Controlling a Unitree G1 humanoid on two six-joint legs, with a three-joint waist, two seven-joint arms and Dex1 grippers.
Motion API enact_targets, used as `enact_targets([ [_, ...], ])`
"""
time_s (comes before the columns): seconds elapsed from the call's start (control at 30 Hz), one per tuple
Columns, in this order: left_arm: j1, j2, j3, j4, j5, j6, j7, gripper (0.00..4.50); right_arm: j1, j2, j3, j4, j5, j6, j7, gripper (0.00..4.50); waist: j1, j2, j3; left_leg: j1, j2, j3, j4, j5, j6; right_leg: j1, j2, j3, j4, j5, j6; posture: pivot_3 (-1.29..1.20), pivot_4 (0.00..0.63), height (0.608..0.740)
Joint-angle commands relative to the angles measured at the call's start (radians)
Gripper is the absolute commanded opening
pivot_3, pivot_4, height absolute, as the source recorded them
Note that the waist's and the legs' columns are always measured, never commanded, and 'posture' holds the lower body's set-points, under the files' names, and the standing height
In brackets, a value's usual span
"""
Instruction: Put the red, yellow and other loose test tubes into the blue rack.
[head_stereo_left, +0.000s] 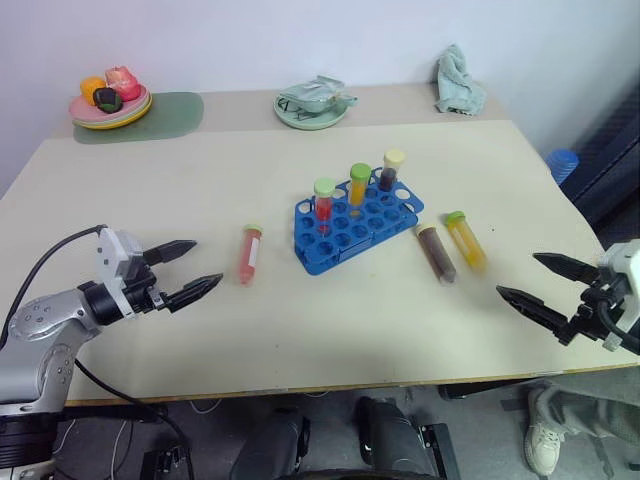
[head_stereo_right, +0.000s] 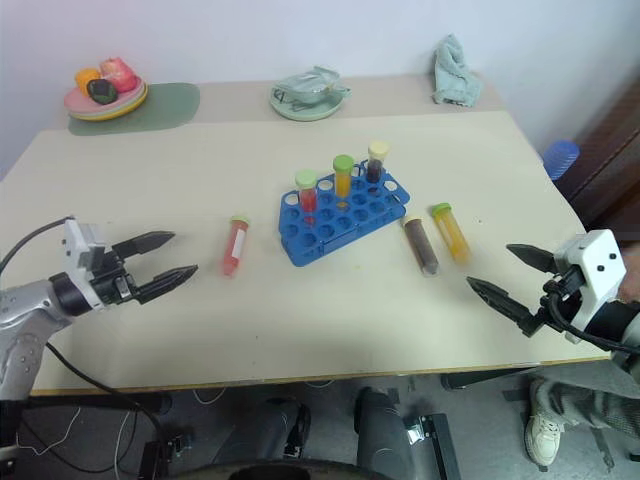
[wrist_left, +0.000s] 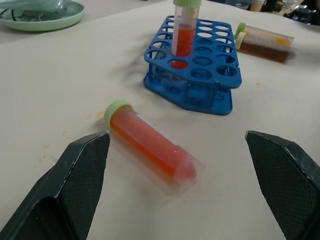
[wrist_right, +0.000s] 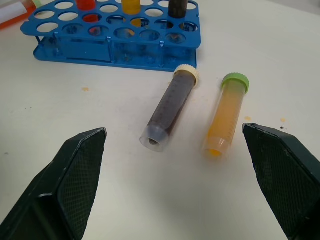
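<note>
Both grippers hover empty, fingers spread wide — the left gripper (head_stereo_left: 186, 269) near the red tube (head_stereo_left: 249, 253), the right gripper (head_stereo_left: 535, 284) near the brown tube (head_stereo_left: 436, 252) and yellow tube (head_stereo_left: 466, 240), all lying beside the blue rack (head_stereo_left: 357, 220).

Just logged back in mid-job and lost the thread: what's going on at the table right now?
Nothing is held. Both the left gripper and right gripper hover open over the table. Three tubes already stand in the blue rack. Three lie loose on the table: a red tube left of the rack, ahead of the left gripper, and a brown tube and a yellow tube side by side to its right, ahead of the right gripper.
</note>
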Motion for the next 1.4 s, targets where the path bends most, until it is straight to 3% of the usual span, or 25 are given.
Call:
enact_targets([
  [0.03, -0.012, 0.006, 0.019, -0.026, -0.008, -0.007, -0.010, 4.43, -0.008, -0.009, -0.028, -0.044, 0.012, 0.006, -0.013, 4.50, 0.000, 0.000, 0.000, 0.000, 0.000, 0.000, 0.000, 0.000, 0.000, 0.000, 0.000, 0.000, 0.000, 0.000, 0.000, 0.00, 0.150, 0.740],
  [0.37, -0.090, -0.020, -0.010, -0.037, -0.056, 0.042, -0.040, 4.43, -0.078, -0.027, 0.005, -0.049, -0.029, 0.072, -0.127, 4.50, 0.001, 0.000, 0.000, 0.000, 0.000, 0.000, 0.000, 0.000, 0.000, 0.000, 0.000, 0.000, 0.000, 0.000, 0.000, 0.00, 0.150, 0.740],
  [0.47, -0.140, -0.036, -0.022, -0.041, -0.109, 0.085, -0.073, 4.43, -0.147, -0.066, 0.040, -0.033, -0.007, 0.165, -0.162, 4.50, 0.000, 0.000, 0.000, 0.000, 0.000, 0.000, 0.000, 0.000, 0.000, 0.000, 0.000, 0.000, 0.000, 0.000, 0.000, 0.00, 0.150, 0.740],
  [0.6, -0.201, -0.051, -0.084, -0.040, -0.077, 0.046, -0.130, 4.43, -0.306, -0.164, 0.144, 0.033, -0.035, 0.316, -0.234, 4.50, -0.002, 0.001, 0.000, 0.000, 0.000, 0.001, 0.000, 0.000, -0.001, -0.001, 0.000, 0.000, 0.000, 0.000, 0.000, 0.00, 0.150, 0.740],
  [0.77, -0.309, -0.097, -0.203, -0.016, -0.024, 0.013, -0.186, 4.43, -0.635, -0.206, 0.340, 0.274, -0.023, 0.468, -0.196, 4.50, -0.001, 0.001, 0.001, -0.001, 0.000, 0.001, 0.001, 0.000, -0.001, -0.001, -0.001, 0.000, -0.001, 0.000, 0.000, 0.00, 0.150, 0.740],
  [1.03, -0.418, -0.159, -0.321, 0.059, 0.083, -0.075, -0.230, 4.43, -0.984, -0.175, 0.634, 0.642, -0.145, 0.551, -0.109, 4.50, -0.002, 0.002, 0.002, -0.005, -0.001, 0.003, 0.001, 0.001, -0.003, -0.004, -0.002, -0.001, -0.002, 0.000, 0.000, 0.00, 0.150, 0.740],
  [1.23, -0.403, -0.167, -0.339, 0.073, 0.099, -0.089, -0.265, 4.43, -1.241, -0.108, 0.829, 1.006, -0.311, 0.483, -0.008, 4.50, -0.015, 0.002, 0.002, -0.015, -0.001, 0.005, 0.003, 0.002, -0.004, -0.017, -0.003, -0.001, 0.001, 0.001, 0.000, 0.00, 0.150, 0.740],
  [1.4, -0.395, -0.172, -0.340, 0.078, 0.100, -0.096, -0.273, 4.43, -1.374, -0.033, 0.905, 1.249, -0.425, 0.393, 0.064, 4.50, -0.027, 0.002, 0.002, -0.019, -0.001, 0.004, 0.003, 0.002, -0.005, -0.021, -0.003, -0.002, 0.002, 0.001, -0.001, 0.00, 0.150, 0.740],
])
